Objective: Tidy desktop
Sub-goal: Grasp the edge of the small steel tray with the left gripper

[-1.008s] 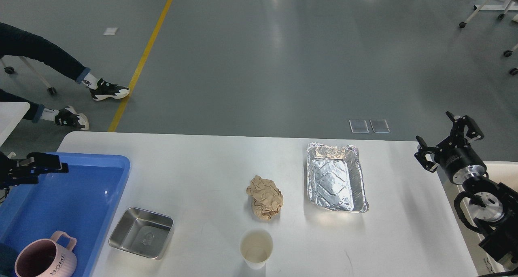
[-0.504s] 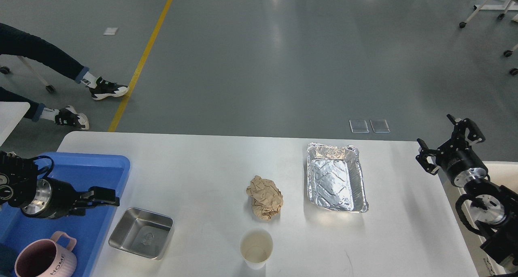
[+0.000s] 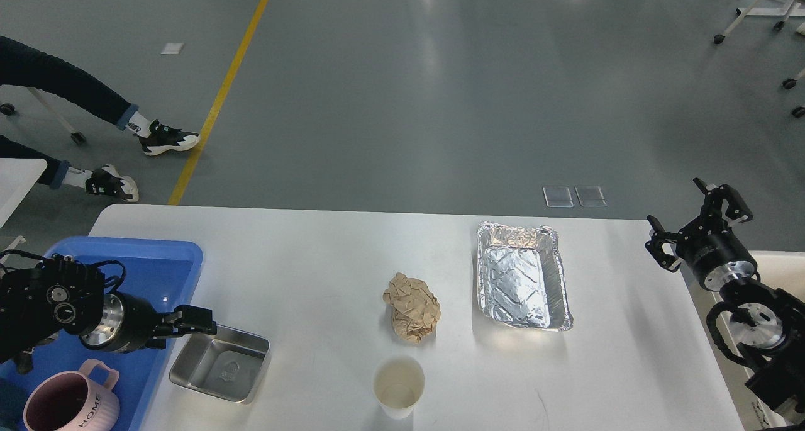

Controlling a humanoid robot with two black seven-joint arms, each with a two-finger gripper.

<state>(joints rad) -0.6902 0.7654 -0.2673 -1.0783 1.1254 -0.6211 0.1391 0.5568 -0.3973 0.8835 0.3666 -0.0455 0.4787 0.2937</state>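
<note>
Our left arm comes in low from the left edge and points steeply down, its silver wrist over the blue tray (image 3: pixel 182 255) and our left gripper (image 3: pixel 200 322) reaching out past the tray's right rim, above the far left corner of the steel dish (image 3: pixel 220 362). The fingers point down and read as one dark block (we cannot tell whether they are parted or closed, nor whether they touch the dish).

Our right arm rises from the lower right corner, bent at the joint, over the cream bin (image 3: pixel 777 267) beside the table. Our right gripper (image 3: pixel 698 220) stands at the top of it, by the desktop's right edge, with its two fingers spread wide and nothing between them.

The desktop (image 3: pixel 327 261) fills the lower half of the view, white and lightly scuffed, with the grey floor beyond its far edge.

Counting what is on it, we find:
- one blue tray at the left end, holding one pink mug (image 3: pixel 66 399) with "HOME" on its side
- one square steel dish just beside the tray
- one crumpled ball of brown paper (image 3: pixel 412 307) near the middle
- one paper cup (image 3: pixel 397 387) upright, just in front of the paper ball
- one foil tray (image 3: pixel 522 277) to the right of the paper, well apart from the cup

A seated person's legs (image 3: pixel 75 104) show at the upper left.
</note>
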